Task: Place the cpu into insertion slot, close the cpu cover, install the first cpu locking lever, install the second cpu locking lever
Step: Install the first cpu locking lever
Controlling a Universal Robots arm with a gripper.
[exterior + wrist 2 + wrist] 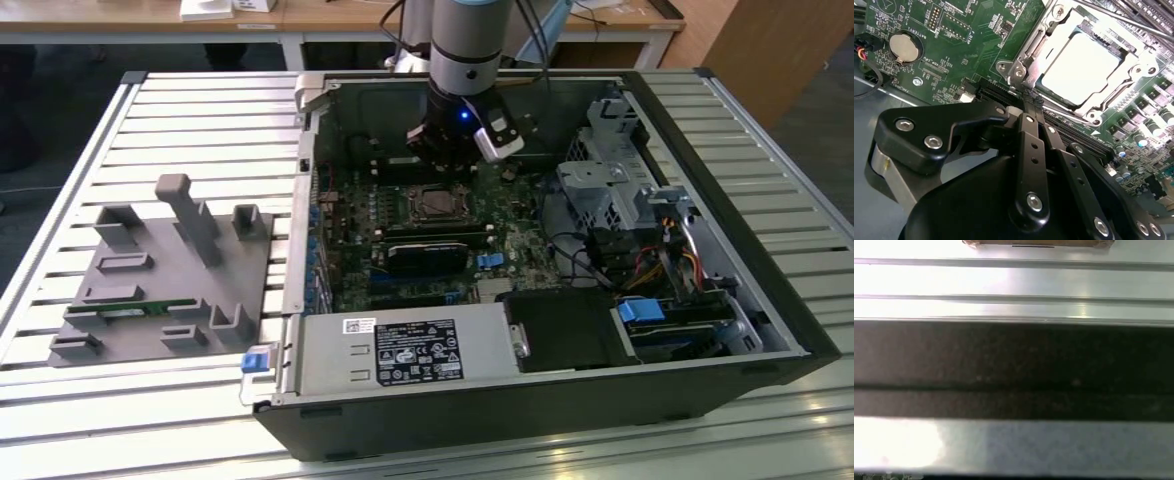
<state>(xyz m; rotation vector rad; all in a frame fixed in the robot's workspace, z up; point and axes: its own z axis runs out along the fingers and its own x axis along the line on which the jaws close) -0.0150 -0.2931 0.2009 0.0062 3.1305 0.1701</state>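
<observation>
1. The arm reaches down into an open computer case (747,300) that lies on its side on a slatted metal table (80,180). Its gripper (447,150) hangs low over the green motherboard (354,225), toward the far wall of the case in the exterior view.
2. In the second wrist view the gripper (1026,102) has its 2 black fingers (1030,135) pressed together with no gap between them, and nothing is held between them. The tips sit just beside the near corner of the socket frame, at a thin metal lever (1019,94) that runs along that edge; I cannot tell whether they touch it.
3. The cpu (1081,65), a flat square chip with a bright silver top, sits in the insertion slot (1131,87), seen in the second wrist view.
4. The cpu cover (1046,32), a silver frame with a square window, lies down flat over the chip, so the metal top shows through the window.
5. In the exterior view the socket (435,203) shows as a small dark square on the board, just in front of the gripper.
6. A round coin battery (905,47) sits on the board well apart from the socket.
7. A grey fixture block (167,280) with upright pegs rests on the table at the exterior view's left, outside the case.
8. A power supply box (400,352) with a black label fills the near corner of the case.
</observation>
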